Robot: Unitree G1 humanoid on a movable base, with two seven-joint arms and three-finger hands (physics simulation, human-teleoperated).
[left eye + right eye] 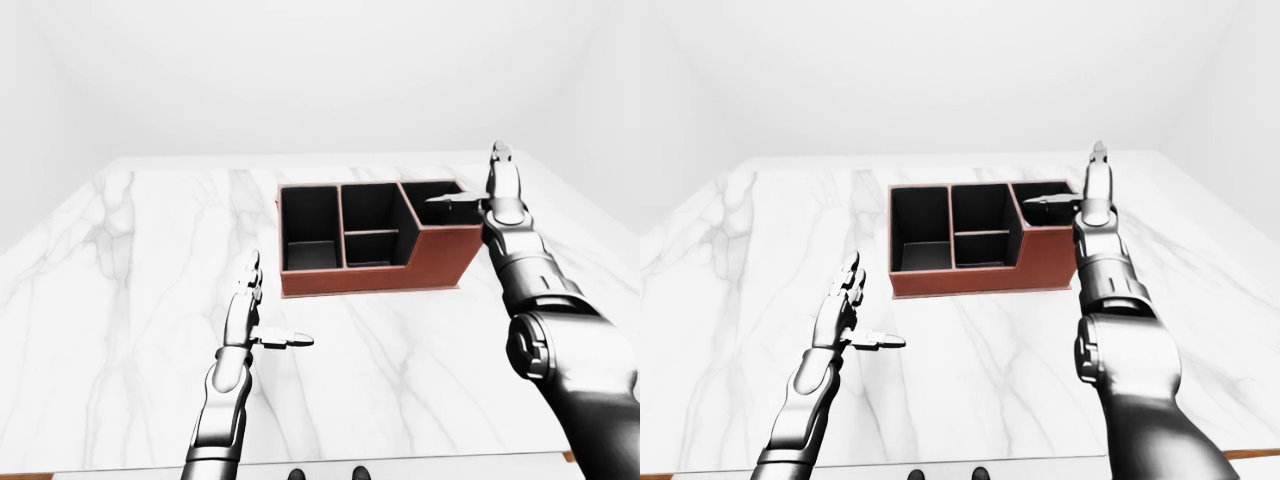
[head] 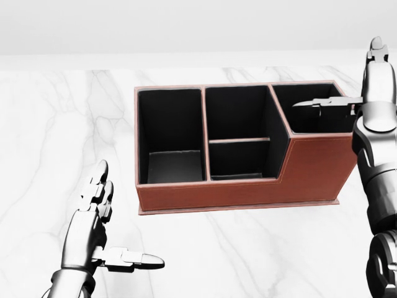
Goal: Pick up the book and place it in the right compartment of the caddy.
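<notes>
In the head view the brown caddy [image 2: 248,191] with black insides stands on the white marble table [image 2: 49,124], right of centre. Its right compartment [image 2: 310,112] looks all black inside, and I cannot make out the book in any view. My right hand [image 2: 347,77] hovers open at that compartment's right rim, its fingers [image 2: 375,53] pointing up and its thumb reaching left over the opening. It holds nothing. My left hand [image 2: 124,217] is open over the table at the lower left, well away from the caddy, thumb pointing right.
The caddy also has a tall left compartment [image 2: 170,133] and a middle one split by a divider [image 2: 239,140]. In the left-eye view the table's near edge [image 1: 400,465] runs along the bottom, with plain white walls beyond the table.
</notes>
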